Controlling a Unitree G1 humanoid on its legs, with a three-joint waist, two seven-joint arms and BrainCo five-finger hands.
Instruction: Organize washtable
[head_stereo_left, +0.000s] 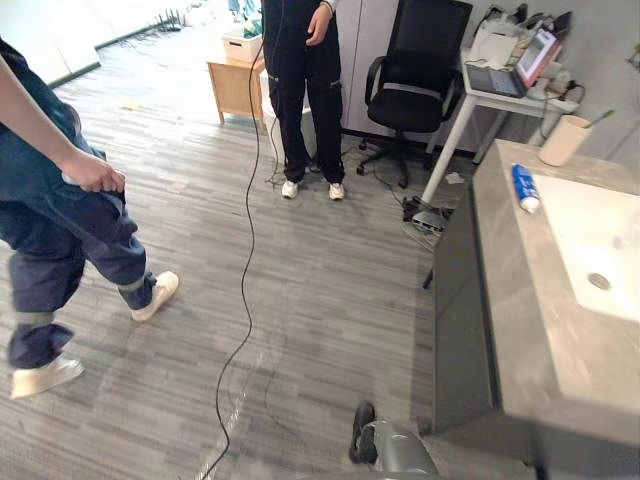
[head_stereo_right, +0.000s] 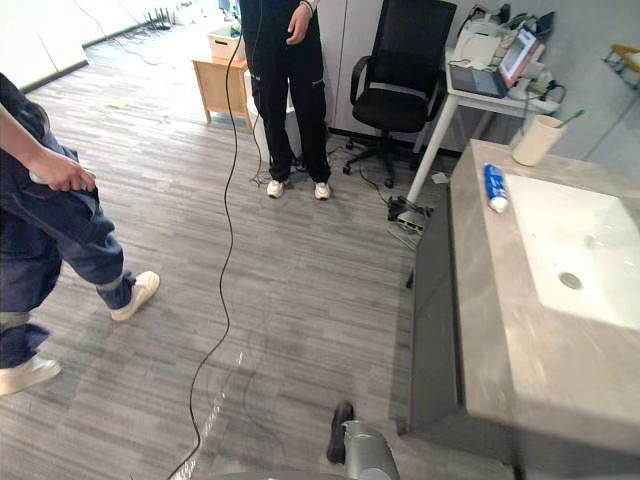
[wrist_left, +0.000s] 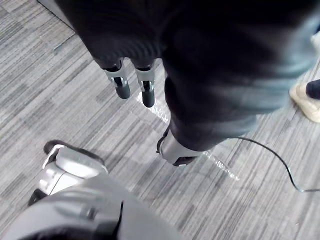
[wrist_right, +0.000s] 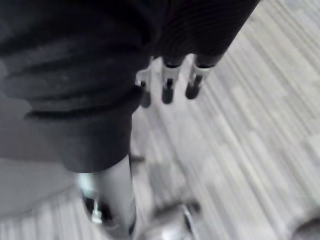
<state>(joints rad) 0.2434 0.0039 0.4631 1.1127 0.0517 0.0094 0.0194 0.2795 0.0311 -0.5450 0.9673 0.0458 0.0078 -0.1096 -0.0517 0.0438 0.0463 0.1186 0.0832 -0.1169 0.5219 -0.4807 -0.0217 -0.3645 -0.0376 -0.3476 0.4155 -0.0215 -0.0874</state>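
Note:
The grey stone washtable (head_stereo_left: 520, 300) stands at the right, with a white sink (head_stereo_left: 600, 240) set into its top. A blue and white tube (head_stereo_left: 525, 188) lies on the counter by the sink's far left corner. Behind it, at the far end, stands a beige cup (head_stereo_left: 563, 140) with a toothbrush in it. My left hand (wrist_left: 121, 86) hangs over the grey floor with straight fingers and holds nothing. In the right wrist view my right hand (wrist_right: 168, 86) also hangs over the floor, fingers straight and empty.
One person (head_stereo_left: 60, 230) in blue trousers stands at the left, and another person (head_stereo_left: 305, 90) in black stands further back. A black office chair (head_stereo_left: 415, 75) and a white desk (head_stereo_left: 505, 95) with devices are behind the washtable. A small wooden table (head_stereo_left: 235, 85) stands far back.

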